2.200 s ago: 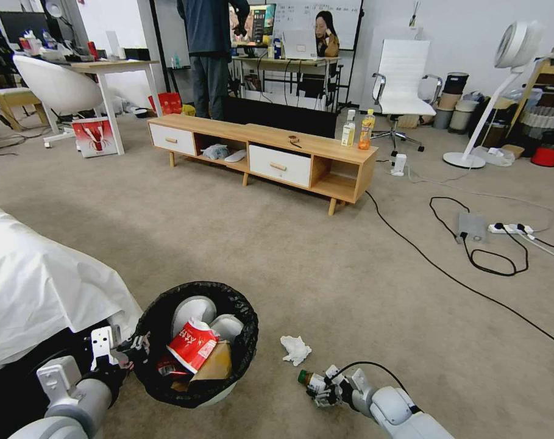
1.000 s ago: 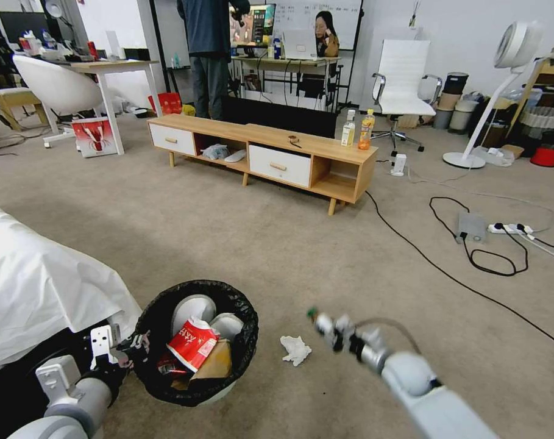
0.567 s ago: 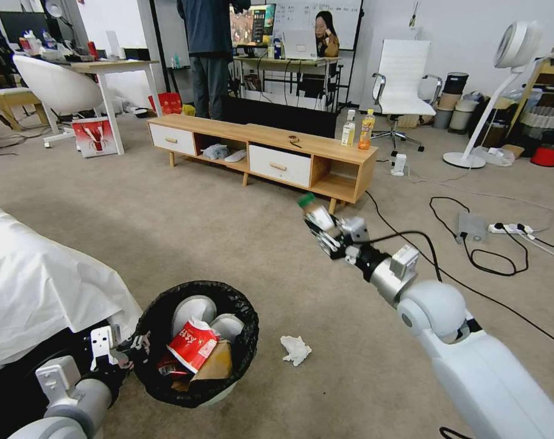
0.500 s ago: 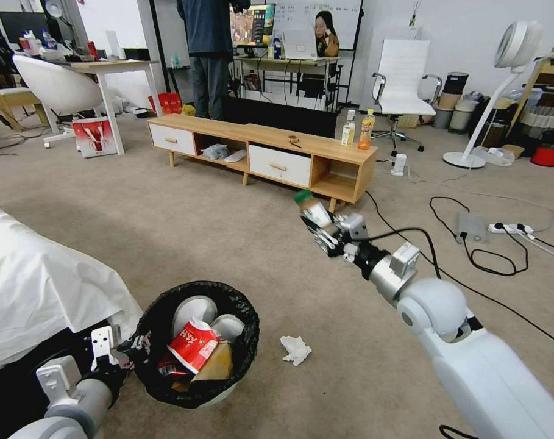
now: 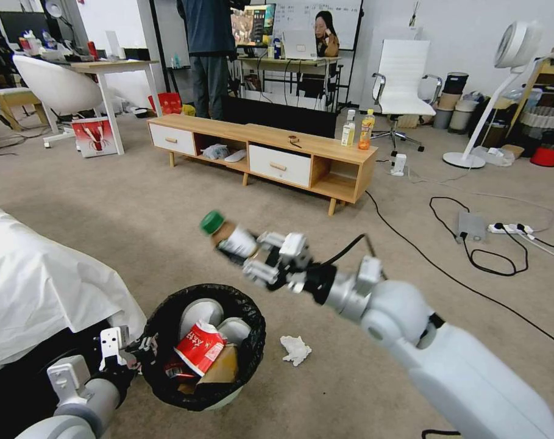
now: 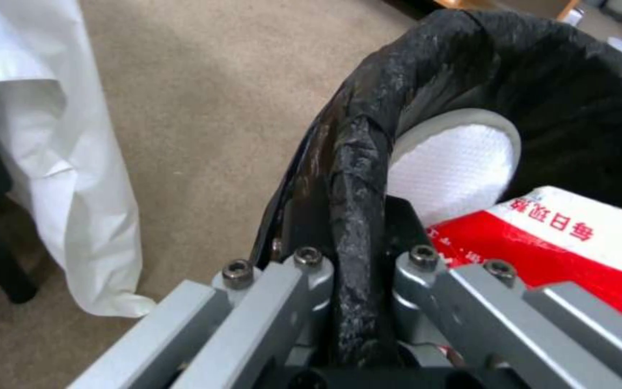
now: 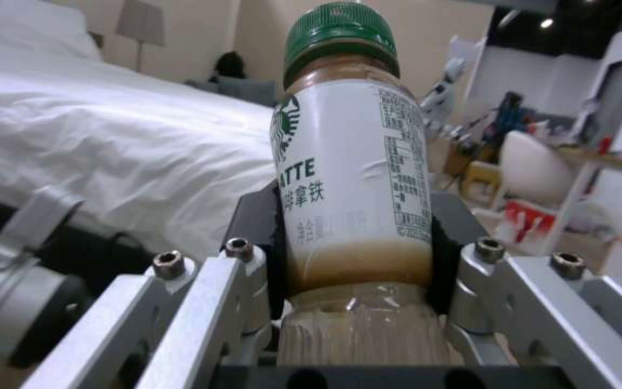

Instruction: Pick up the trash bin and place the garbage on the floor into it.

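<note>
The trash bin (image 5: 167,323), round and lined with a black bag, hangs just above the floor (image 5: 350,286) at the lower left. My left gripper (image 5: 139,353) is shut on its rim (image 6: 354,178). Inside lie a red-white wrapper (image 5: 197,346), a brown paper bag (image 5: 225,369) and white pieces (image 6: 455,167). My right gripper (image 5: 243,253) is shut on a small green-capped bottle (image 5: 228,235) (image 7: 354,178), held in the air just above the bin's far rim. A crumpled white tissue (image 5: 295,350) lies on the carpet right of the bin.
A white-sheeted bed (image 5: 33,280) borders the bin on the left. A low wooden cabinet (image 5: 264,155) stands ahead with two upright drink bottles (image 5: 357,129). Black cables (image 5: 447,268) and a power strip (image 5: 508,229) cross the carpet at right. A fan (image 5: 502,79) and red bucket (image 5: 548,155) stand far right.
My right gripper rose from the floor with the bottle, then swung left to above the bin. The bin and left gripper have shifted slightly right and down.
</note>
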